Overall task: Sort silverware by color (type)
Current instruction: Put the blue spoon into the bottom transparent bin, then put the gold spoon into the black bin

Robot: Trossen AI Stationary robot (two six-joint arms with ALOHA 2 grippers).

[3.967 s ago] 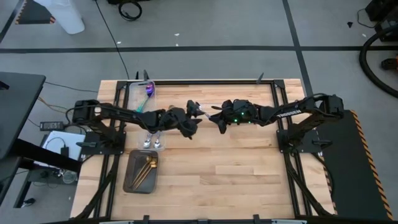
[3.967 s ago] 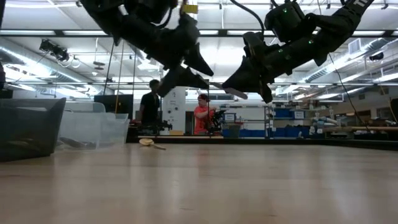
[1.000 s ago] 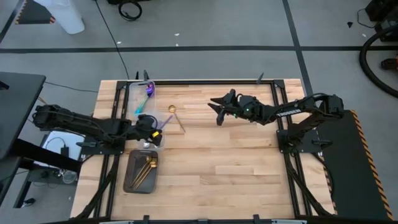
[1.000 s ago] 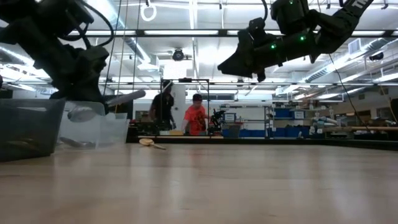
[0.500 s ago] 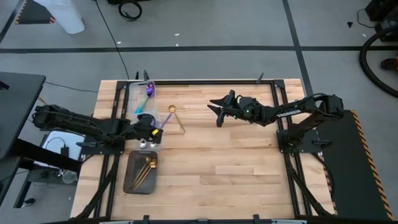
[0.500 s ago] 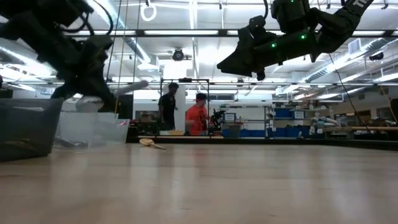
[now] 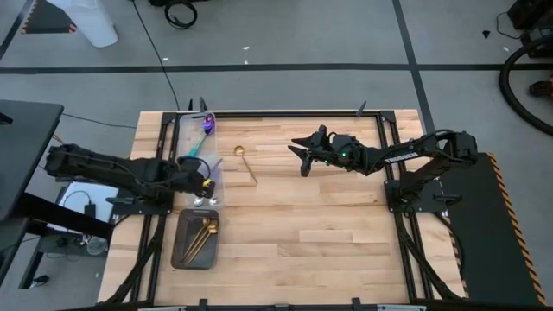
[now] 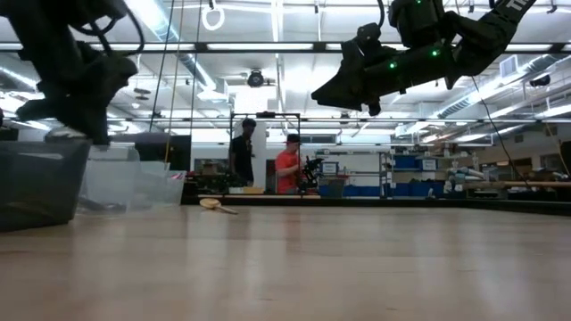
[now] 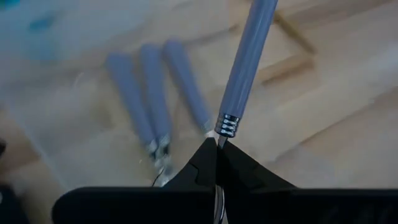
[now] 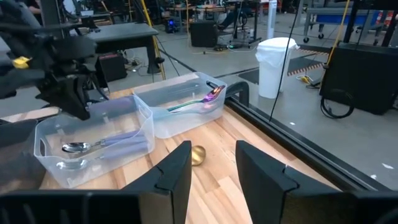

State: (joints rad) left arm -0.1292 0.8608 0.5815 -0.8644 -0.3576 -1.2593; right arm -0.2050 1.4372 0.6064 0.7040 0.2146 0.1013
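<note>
My left gripper (image 7: 200,177) is shut on a spoon with a lavender-grey handle (image 9: 249,56), above the near clear bin (image 7: 210,192) at the table's left. Three like spoons (image 9: 155,93) lie in that bin. A purple spoon (image 7: 206,125) lies in the far clear bin, and gold spoons (image 7: 204,231) lie in the dark tray (image 7: 183,250). One gold spoon (image 7: 244,162) lies flat on the table. My right gripper (image 7: 302,155) hangs open, high above the table's middle, holding nothing. My left gripper pinches the spoon's thin metal neck (image 9: 221,138), just beside the handle's ringed collar, between its two fingertips. The handle sticks out sideways from the fingertips, across the line of the fingers. The spoon is lifted clear above the bin; its bowl is hidden behind the fingers.
The two clear bins (image 10: 124,118) stand side by side along the left edge, with the dark tray nearer the front. A black frame rail (image 7: 285,113) runs along the far edge. People stand in the room beyond (image 8: 287,165).
My left gripper has carried the lavender-handled spoon toward the table's left edge and now stands over the near clear bin. It has closed on the spoon. The handle that stuck out in the low view no longer shows there.
</note>
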